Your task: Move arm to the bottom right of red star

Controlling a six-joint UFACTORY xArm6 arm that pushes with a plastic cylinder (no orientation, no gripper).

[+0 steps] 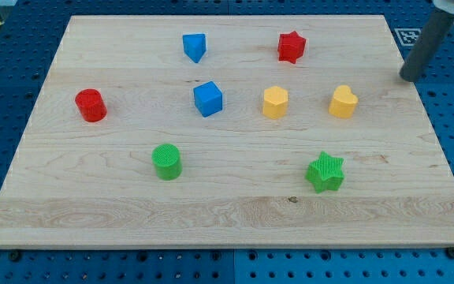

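The red star [291, 46] sits near the view's top, right of centre, on the wooden board [227, 213]. My tip [408, 78] is at the board's right edge, well to the right of the red star and a little lower. The dark rod rises from it toward the view's top right corner. The tip touches no block. The nearest block to it is the yellow heart [343, 102], to its lower left.
A blue triangular block [195, 46] lies at top centre, a blue cube [208, 99] and a yellow hexagon [275, 102] mid-board, a red cylinder [91, 105] at left, a green cylinder [166, 161] and a green star [325, 172] lower down.
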